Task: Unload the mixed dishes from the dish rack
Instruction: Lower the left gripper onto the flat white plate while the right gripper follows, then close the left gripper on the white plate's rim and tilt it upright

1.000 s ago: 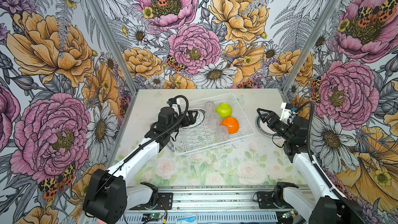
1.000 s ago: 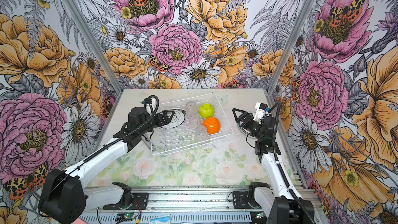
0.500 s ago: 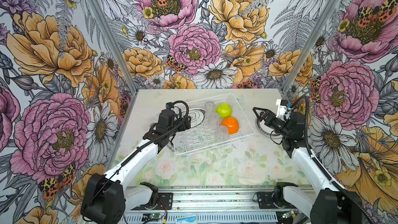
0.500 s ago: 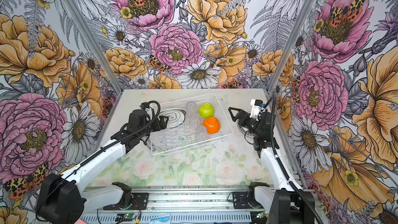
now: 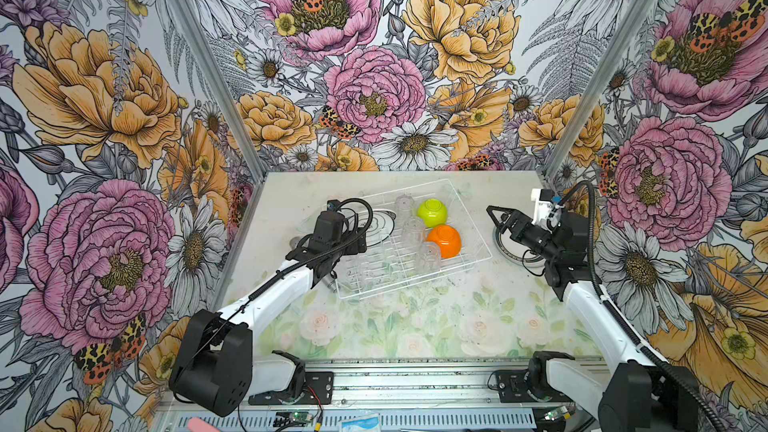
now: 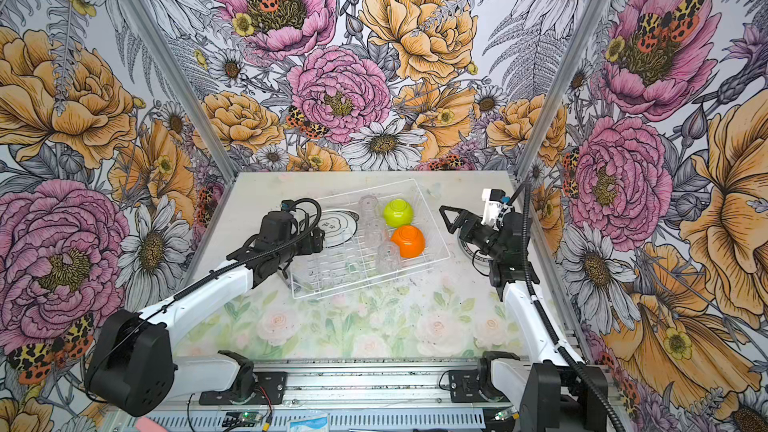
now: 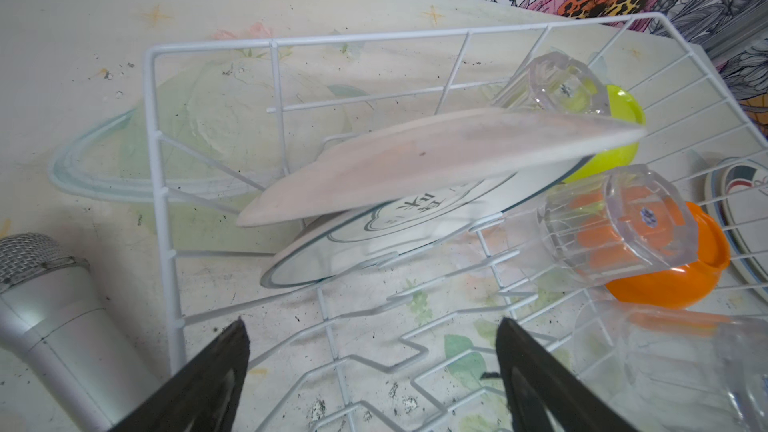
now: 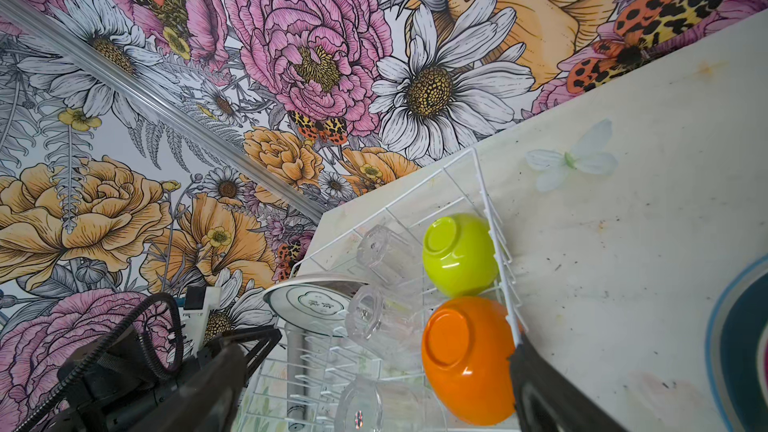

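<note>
Toward counter's left edge | we hover left hand (image 7: 370, 326) open over dish rack (image 7: 374, 37), facing two leaning plates (image 7: 415, 168) | right hand (image 5: 496, 220) open, empty, beside rack | step, we judge: plate pickup; next likely needs a pinch on one plate's rim.

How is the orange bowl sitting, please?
Upside down in the dish rack: the orange bowl shows its foot ring, not its hollow.

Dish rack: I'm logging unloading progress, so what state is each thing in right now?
White wire dish rack, partly loaded.
Lime-green bowl, upside down in rack.
Orange bowl, upside down in rack.
Three clear plastic tumblers, tipped, bases up, in rack.
Two round white plates, leaning in rack slots.
Blue-rimmed round plate, lying flat outside rack.
Left gripper, open, empty.
Right gripper, open, empty.
</note>
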Robot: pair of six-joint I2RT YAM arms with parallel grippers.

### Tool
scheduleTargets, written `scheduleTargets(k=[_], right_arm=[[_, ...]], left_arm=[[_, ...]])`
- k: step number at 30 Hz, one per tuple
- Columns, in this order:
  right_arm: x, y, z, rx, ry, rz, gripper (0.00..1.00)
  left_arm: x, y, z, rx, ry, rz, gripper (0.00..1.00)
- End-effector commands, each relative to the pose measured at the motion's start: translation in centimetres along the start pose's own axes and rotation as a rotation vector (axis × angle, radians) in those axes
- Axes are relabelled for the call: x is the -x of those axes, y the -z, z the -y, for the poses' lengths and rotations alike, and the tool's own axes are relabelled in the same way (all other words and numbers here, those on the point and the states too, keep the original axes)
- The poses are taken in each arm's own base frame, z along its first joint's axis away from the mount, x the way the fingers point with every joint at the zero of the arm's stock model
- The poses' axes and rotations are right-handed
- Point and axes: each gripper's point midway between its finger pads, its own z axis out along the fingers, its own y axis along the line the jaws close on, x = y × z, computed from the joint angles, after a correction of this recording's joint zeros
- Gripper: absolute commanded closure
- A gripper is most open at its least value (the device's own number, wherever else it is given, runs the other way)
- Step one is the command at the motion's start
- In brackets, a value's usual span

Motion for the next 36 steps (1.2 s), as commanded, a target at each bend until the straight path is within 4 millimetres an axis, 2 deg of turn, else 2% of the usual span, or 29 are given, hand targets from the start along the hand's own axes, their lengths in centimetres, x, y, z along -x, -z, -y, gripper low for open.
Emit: scheduleTargets(k=[1,10,13,16,22,36], right_arm=[[0.9,0.1,-1.4,0.033,0.045,0.01,0.01],[0.6,0.3,-1.4,0.025,0.047,0.0,0.01],[0.8,0.3,-1.5,0.024,0.045,0.001,0.01],[1.0,0.3,-1.6,0.023,0.041,0.004,0.01],[1.3,-0.1,-1.4,0.012,0.031,0.004,0.01],[2.7,-1.7,-1.9,0.02,0.019,-0.005,0.02]], left_arm=[[2.7,0.0,0.6,-0.019,-0.046,0.082,0.07],[3.4,-0.9,1.5,-0.118,-0.148,0.15,0.06],[3.6,-0.8,1.6,-0.152,-0.17,0.179,0.11],[3.5,-0.8,1.8,-0.187,-0.185,0.196,0.2],[2.9,-1.0,2.6,-0.247,-0.235,0.198,0.27],[2.5,-1.7,3.8,-0.383,-0.311,0.162,0.28]])
